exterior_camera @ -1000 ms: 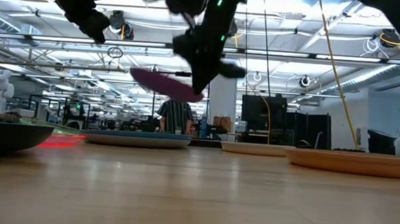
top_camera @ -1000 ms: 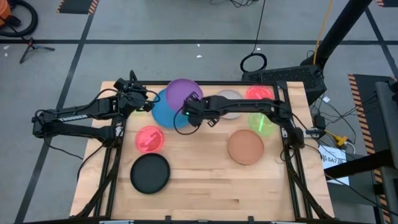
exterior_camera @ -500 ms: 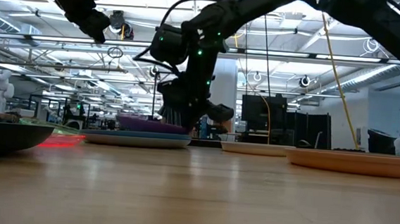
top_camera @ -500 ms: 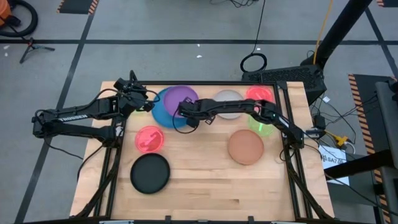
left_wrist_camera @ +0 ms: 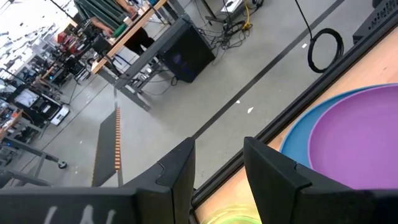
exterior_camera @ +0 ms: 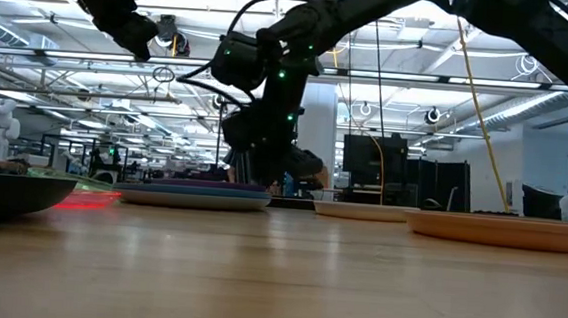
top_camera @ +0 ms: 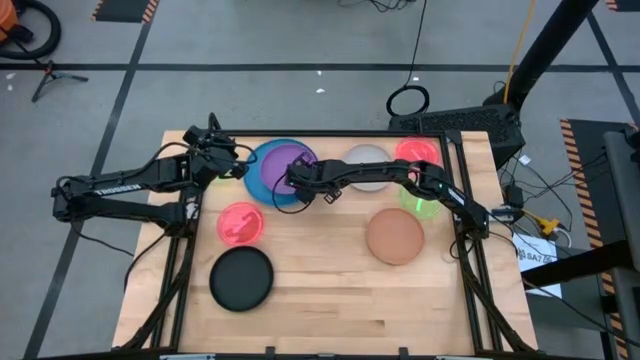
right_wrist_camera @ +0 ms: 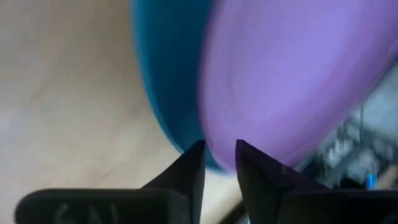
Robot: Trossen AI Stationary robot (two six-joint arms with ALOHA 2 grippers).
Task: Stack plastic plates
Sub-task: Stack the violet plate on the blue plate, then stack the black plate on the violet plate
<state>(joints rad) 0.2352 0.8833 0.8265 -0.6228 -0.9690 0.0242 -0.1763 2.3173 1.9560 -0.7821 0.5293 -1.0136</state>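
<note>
A purple plate (top_camera: 283,160) lies flat on a larger blue plate (top_camera: 258,182) at the table's far side. The low view shows the purple plate (exterior_camera: 202,184) resting level on the blue plate (exterior_camera: 191,198). My right gripper (top_camera: 298,180) reaches in from the right and stands at the purple plate's near edge, opening to let it go. My left gripper (top_camera: 237,166) waits open just left of the blue plate, above the table. In the left wrist view, my left gripper (left_wrist_camera: 219,171) holds nothing and a greenish patch (left_wrist_camera: 217,219) shows under it. My right gripper (right_wrist_camera: 219,158) is letting go of the purple plate's rim (right_wrist_camera: 217,140) at its near edge. The fingers point down from above, one over the purple face and one outside it over the blue plate (right_wrist_camera: 168,81). The purple plate lies flat on the blue one.
Other plates lie about: a grey plate (top_camera: 368,166) and a pink plate (top_camera: 416,152) at the far right, a green plate (top_camera: 423,198) and a tan plate (top_camera: 395,237) on the right. A second pink plate (top_camera: 240,223) and a black plate (top_camera: 241,278) lie near left. Bare wood shows near centre.
My right gripper has carried the purple plate toward the table's left and down. A second ago the plate hung tilted and clear above the blue plate; now it lies flat on it, with the gripper still at its rim.
</note>
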